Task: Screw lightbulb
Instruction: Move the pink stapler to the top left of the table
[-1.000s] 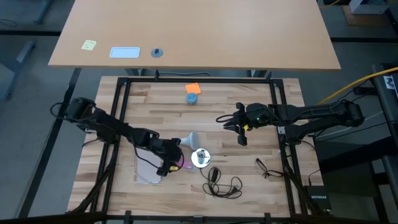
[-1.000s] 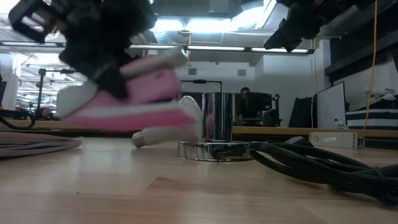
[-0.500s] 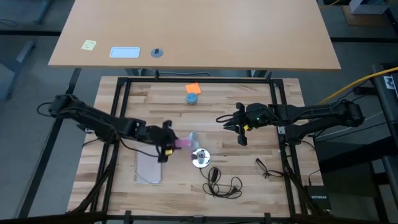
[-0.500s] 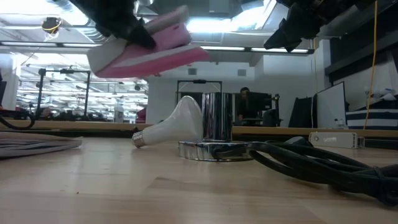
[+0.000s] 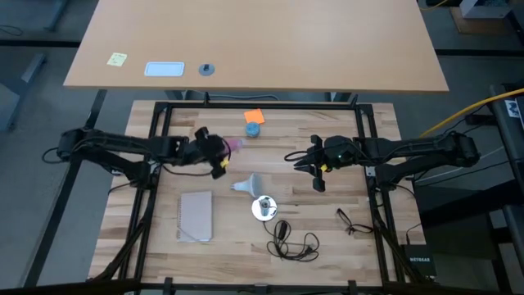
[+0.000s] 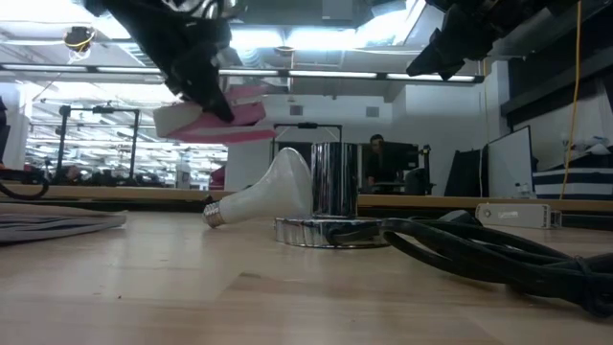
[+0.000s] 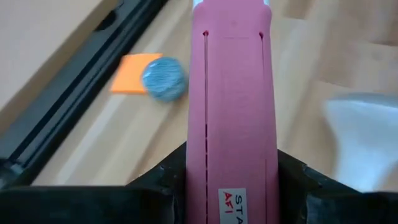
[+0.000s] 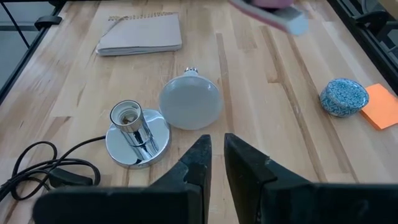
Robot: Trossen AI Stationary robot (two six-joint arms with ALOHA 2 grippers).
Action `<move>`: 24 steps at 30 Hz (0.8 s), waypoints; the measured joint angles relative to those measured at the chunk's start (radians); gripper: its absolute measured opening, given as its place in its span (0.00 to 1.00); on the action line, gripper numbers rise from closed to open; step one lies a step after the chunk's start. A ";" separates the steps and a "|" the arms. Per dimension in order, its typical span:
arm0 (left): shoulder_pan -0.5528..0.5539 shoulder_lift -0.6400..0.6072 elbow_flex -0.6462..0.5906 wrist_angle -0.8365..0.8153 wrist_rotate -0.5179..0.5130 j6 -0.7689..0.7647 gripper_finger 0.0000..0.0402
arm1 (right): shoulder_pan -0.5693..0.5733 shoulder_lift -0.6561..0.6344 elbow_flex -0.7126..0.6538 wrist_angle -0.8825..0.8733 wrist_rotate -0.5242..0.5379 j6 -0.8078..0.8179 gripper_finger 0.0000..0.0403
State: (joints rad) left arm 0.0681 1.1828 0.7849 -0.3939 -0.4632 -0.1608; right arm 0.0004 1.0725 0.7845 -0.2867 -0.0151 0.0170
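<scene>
I see the lightbulb lying on its side just beside the silver lamp base, my left gripper clenched on a pink stapler above the table, my right gripper nearly closed, holding nothing.

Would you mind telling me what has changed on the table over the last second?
The left pincer, shut on a pink stapler, lifted away from beside the lamp base and swung toward the table's far side, near the blue object. The lightbulb stayed lying against the base; the right pincer, notebook and cord did not move.
</scene>
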 joint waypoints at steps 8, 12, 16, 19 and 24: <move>0.158 0.007 0.000 0.017 0.001 0.000 0.35 | 0.000 0.000 0.000 0.000 0.000 0.000 0.12; 0.220 0.029 0.000 0.022 0.003 0.000 0.34 | 0.000 0.000 0.000 -0.001 0.002 0.000 0.12; 0.276 0.079 0.000 0.022 0.010 0.000 0.36 | 0.000 0.000 0.000 0.000 0.013 -0.001 0.12; 0.314 0.138 0.000 0.026 0.062 0.000 0.36 | 0.000 0.000 0.000 0.000 0.013 -0.001 0.12; 0.355 0.246 0.000 0.078 0.101 0.000 0.34 | 0.000 0.000 0.000 0.000 0.013 -0.001 0.12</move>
State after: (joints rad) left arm 0.4233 1.4292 0.7849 -0.3158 -0.3620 -0.1608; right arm 0.0006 1.0725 0.7843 -0.2871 -0.0021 0.0162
